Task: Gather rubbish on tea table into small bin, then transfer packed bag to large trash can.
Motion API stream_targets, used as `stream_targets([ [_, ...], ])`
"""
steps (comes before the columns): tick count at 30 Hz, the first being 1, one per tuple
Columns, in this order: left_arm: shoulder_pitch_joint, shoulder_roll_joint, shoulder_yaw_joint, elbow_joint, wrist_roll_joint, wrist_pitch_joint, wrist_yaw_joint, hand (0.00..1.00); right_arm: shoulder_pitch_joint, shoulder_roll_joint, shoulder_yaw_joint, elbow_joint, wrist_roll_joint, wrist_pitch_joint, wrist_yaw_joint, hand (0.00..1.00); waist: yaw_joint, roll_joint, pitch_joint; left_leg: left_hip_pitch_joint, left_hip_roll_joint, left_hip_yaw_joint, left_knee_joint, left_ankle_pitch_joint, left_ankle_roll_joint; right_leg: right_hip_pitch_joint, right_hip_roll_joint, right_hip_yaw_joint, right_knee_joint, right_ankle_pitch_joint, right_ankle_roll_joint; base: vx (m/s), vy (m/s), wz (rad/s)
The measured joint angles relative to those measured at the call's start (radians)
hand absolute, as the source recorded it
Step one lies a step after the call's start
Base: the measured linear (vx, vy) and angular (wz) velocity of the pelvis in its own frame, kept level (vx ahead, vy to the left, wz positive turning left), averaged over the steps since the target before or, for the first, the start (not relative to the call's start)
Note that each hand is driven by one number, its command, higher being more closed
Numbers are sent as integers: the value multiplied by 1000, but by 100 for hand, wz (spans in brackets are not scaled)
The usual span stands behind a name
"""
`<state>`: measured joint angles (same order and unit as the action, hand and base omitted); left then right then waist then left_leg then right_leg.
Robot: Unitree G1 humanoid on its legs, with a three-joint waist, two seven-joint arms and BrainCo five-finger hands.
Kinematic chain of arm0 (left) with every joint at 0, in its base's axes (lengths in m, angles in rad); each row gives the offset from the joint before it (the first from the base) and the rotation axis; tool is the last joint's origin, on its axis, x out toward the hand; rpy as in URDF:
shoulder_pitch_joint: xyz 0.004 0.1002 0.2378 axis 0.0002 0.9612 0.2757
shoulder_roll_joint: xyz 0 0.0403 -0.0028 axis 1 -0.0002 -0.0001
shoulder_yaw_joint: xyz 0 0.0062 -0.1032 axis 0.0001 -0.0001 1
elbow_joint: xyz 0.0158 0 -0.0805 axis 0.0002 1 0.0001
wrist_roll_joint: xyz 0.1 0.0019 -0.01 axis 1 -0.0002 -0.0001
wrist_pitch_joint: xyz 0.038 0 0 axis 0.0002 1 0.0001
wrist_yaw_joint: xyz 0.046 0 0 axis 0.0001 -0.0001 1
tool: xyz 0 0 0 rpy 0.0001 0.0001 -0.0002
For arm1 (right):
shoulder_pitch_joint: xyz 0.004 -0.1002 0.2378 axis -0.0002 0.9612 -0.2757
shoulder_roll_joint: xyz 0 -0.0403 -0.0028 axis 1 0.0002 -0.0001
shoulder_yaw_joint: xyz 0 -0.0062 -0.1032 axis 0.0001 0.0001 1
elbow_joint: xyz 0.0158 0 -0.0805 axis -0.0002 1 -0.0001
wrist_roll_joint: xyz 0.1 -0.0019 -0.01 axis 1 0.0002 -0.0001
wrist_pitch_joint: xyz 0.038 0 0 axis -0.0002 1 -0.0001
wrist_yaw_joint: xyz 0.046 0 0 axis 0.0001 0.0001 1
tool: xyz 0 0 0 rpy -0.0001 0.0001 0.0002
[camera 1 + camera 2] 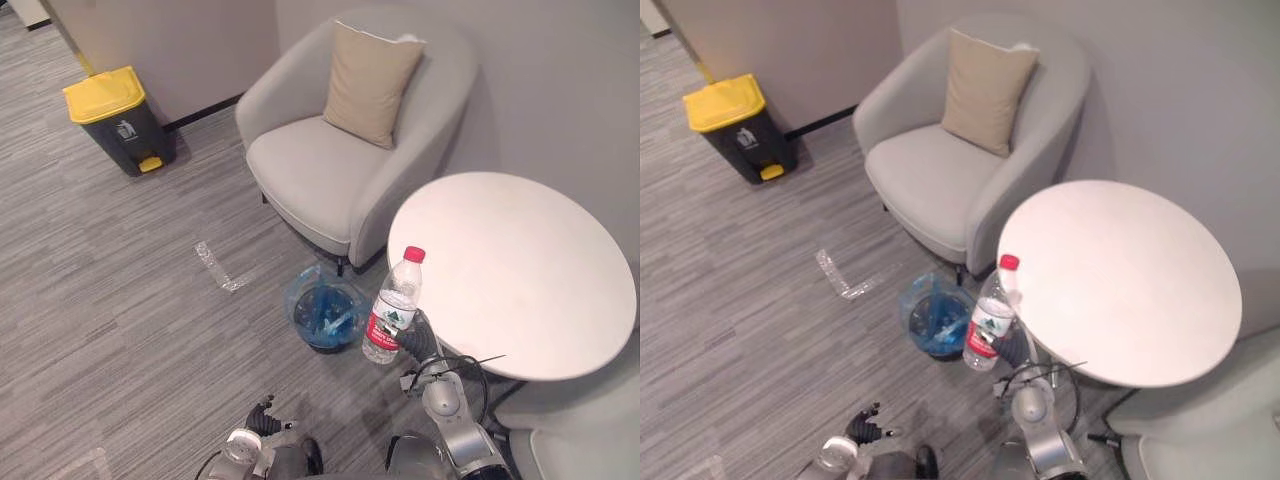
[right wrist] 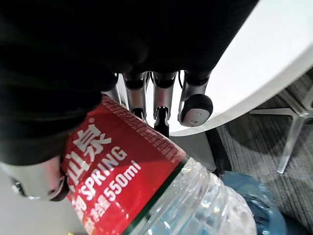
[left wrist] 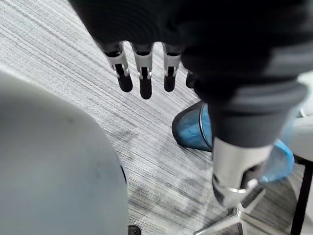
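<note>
Mid-gathering, by the look of it: gripping the water bottle (image 1: 393, 310) upright in the curled right hand (image 1: 418, 340), just off the tea table (image 1: 520, 270) rim, near the blue-lined small bin (image 1: 325, 312); hanging the left hand (image 3: 145, 73) low, loosely open, empty; next, probably, swinging over the bin's mouth and letting go.
</note>
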<state>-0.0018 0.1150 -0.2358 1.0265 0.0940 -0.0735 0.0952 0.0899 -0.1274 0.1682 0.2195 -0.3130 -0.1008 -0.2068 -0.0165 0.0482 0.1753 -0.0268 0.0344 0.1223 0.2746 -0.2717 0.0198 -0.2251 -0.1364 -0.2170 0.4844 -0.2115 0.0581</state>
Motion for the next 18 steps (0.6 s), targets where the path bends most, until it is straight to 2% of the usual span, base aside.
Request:
stream_targets([
  [1, -2, 0, 9, 9, 1, 1, 0, 0, 1, 0, -2, 0, -1, 0, 0, 100, -1, -15, -6, 15, -6, -24, -12, 2, -5, -3, 45, 8, -93, 24, -25, 137, -83, 50],
  [2, -1, 1, 10, 10, 1, 1, 0, 0, 2, 0, -3, 0, 0, 0, 0, 100, -1, -18, -6, 16, -13, -29, -12, 2, -7, -2, 51, 10, -131, 47, -34, 297, -182, 75],
  [3, -7, -15, 16, 24, 1, 1, 1, 0, 0, -11, -10, 2, 0, 1, 1, 100, -5, -13, -11, 24, -14, -56, -14, 0, -20, 20, 53, -9, -154, 86, -63, 281, -116, 50],
  [4, -2, -30, 21, 23, 1, -2, 1, 0, 2, -30, -10, 1, 1, 1, 1, 100, 3, 8, -11, 26, -3, -52, -27, 13, -43, 28, 57, -25, -166, 89, -69, 281, -116, 43],
  [7, -2, -38, 21, 25, 3, -1, -1, 0, 5, -31, -28, 1, 2, 1, 2, 100, -3, 23, -13, 25, 16, -48, -13, 27, -67, 71, 67, -57, -203, 87, -73, 225, -61, 37],
  [9, -3, -38, 21, 23, 6, -2, -3, 0, 26, -31, -40, 0, 3, 1, 0, 100, -2, 17, -10, -12, 27, -34, 121, 28, -76, 135, 72, -72, -254, 87, -73, 193, -36, 41],
  [10, -4, -35, 22, 4, 15, -2, -6, 0, 35, -40, -38, -9, 4, 0, 0, 100, 6, 9, -4, -81, 49, 12, 313, 44, -104, 196, 72, -75, -306, 88, -74, 127, -4, 13],
  [11, -5, -34, 23, 2, 16, -2, -6, 0, 34, -40, -38, -8, 4, 0, 0, 100, 8, 8, -2, -100, 57, 23, 354, 46, -113, 206, 71, -74, -315, 88, -74, 180, 25, -4],
  [12, -4, -32, 24, -2, 16, -7, -6, 0, 31, -38, -38, -7, 7, 0, -1, 100, 14, 4, 2, -126, 81, 52, 402, 13, -104, 220, 71, -66, -320, 88, -74, 116, 83, -21],
  [13, -4, -32, 23, -7, 18, -7, -8, 0, 25, -34, -38, -7, 8, 0, -3, 100, 15, 9, 2, -149, 110, 61, 389, -19, -105, 228, 69, -52, -318, 88, -74, 123, 142, -36],
  [15, -4, -32, 23, -15, 20, -7, -10, 0, 21, -29, -37, -7, 8, 0, -5, 100, 18, 14, 6, -164, 139, 55, 266, -6, -106, 228, 63, -36, -312, 89, -72, 82, 182, -28],
  [16, -4, -35, 22, -16, 20, -7, -10, 0, 18, -33, -39, -8, 8, 0, -6, 100, 17, 30, 11, -165, 159, 39, 125, 89, -104, 229, 66, -28, -299, 77, -42, 64, 195, -14],
  [17, -9, -32, 24, -16, 19, -7, -10, 0, 13, -28, -43, -3, 8, 6, -7, 100, 21, 19, 16, -148, 135, 23, 109, 88, -108, 233, 57, -7, -299, 61, -14, 84, 264, -9],
  [18, -13, -23, 21, -16, 20, -7, -6, 0, 13, -18, -43, -5, 8, 6, -8, 100, 17, -5, 18, -137, 96, 26, 73, 103, -102, 231, 29, 10, -321, 65, 8, 53, 158, 3],
])
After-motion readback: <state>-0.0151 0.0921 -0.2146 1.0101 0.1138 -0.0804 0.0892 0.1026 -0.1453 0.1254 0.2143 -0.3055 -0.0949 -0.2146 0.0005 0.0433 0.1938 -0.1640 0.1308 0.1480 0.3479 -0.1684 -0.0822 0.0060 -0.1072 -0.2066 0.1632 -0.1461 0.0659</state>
